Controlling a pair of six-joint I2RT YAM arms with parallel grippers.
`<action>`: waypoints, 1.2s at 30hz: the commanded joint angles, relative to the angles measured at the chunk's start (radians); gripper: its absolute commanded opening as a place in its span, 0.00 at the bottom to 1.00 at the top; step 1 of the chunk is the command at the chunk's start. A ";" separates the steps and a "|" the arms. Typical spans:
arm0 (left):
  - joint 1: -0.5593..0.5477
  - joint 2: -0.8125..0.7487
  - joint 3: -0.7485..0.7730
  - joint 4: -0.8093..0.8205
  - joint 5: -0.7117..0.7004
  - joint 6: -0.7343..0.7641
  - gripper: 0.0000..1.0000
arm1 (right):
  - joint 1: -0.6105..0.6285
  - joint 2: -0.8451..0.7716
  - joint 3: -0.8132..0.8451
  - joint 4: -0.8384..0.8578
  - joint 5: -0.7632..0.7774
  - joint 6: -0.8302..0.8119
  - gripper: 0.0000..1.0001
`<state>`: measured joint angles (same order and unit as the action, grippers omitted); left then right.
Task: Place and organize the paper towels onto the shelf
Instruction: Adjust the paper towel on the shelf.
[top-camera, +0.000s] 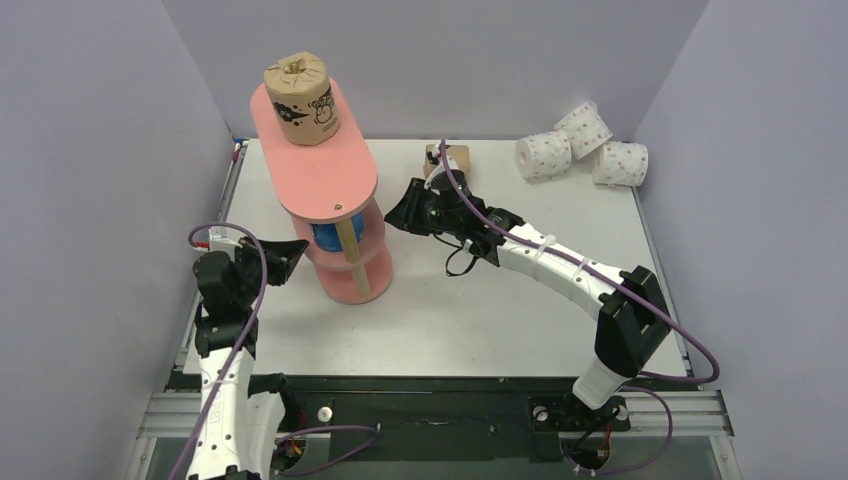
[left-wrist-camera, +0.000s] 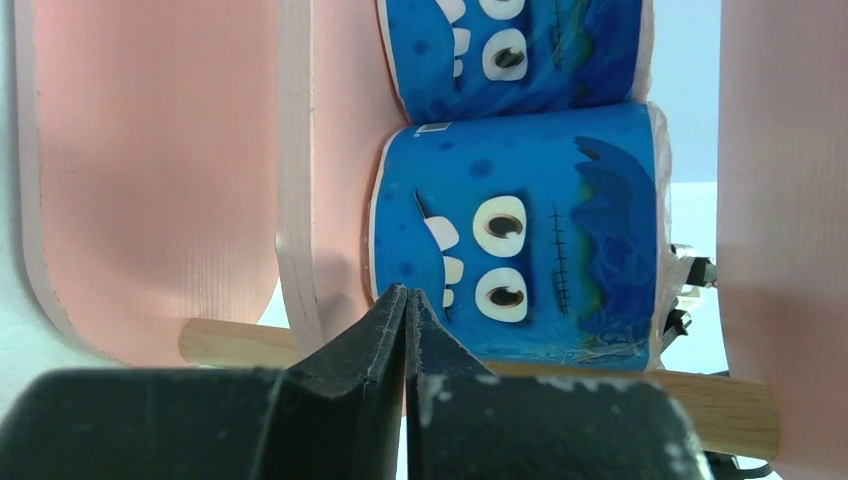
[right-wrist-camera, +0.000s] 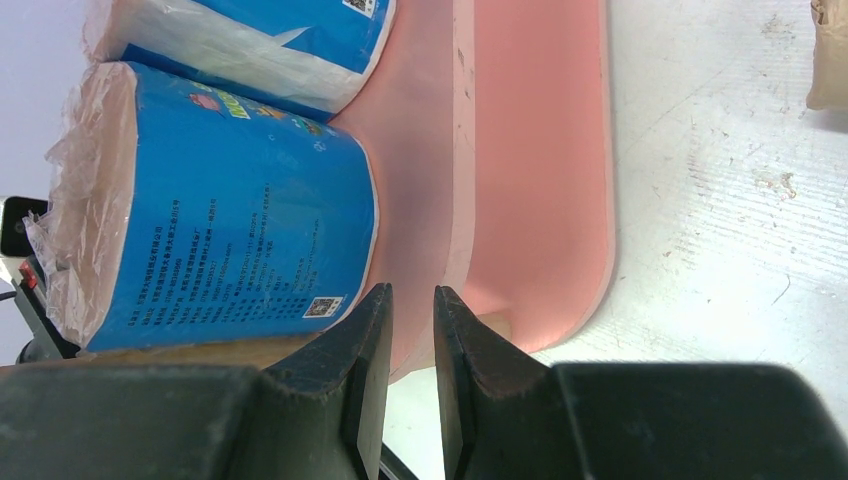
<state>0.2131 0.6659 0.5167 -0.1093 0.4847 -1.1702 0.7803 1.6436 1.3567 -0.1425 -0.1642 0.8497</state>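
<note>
The pink shelf (top-camera: 322, 180) stands at the left of the table. One brown roll (top-camera: 300, 98) stands on its top board. Blue rolls (top-camera: 325, 238) sit on the middle tier; two show in the left wrist view (left-wrist-camera: 515, 235) (left-wrist-camera: 515, 50) and in the right wrist view (right-wrist-camera: 235, 210) (right-wrist-camera: 250, 45). My left gripper (top-camera: 290, 255) (left-wrist-camera: 405, 292) is shut and empty, just left of the shelf. My right gripper (top-camera: 400, 215) (right-wrist-camera: 411, 290) is narrowly open and empty, just right of the shelf. Another brown roll (top-camera: 450, 158) lies on the table behind it. Three white dotted rolls (top-camera: 545, 155) (top-camera: 583, 128) (top-camera: 620, 163) lie at the back right.
Grey walls close the table (top-camera: 520, 320) on the left, back and right. A wooden post (left-wrist-camera: 230, 343) of the shelf runs close in front of my left fingers. The lowest pink board (right-wrist-camera: 540, 150) rests on the table.
</note>
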 joint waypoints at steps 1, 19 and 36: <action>-0.031 0.011 0.005 0.070 0.007 0.001 0.00 | 0.008 -0.043 -0.001 0.053 0.020 0.000 0.19; -0.097 0.017 0.050 0.024 -0.070 0.027 0.00 | -0.009 -0.075 -0.031 0.048 0.030 -0.015 0.19; -0.063 -0.095 0.231 -0.561 -0.437 0.275 0.77 | -0.109 -0.440 -0.349 -0.063 0.398 -0.136 0.42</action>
<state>0.1413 0.6022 0.7124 -0.5087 0.1967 -0.9619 0.6865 1.2469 1.0824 -0.1829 0.0509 0.7647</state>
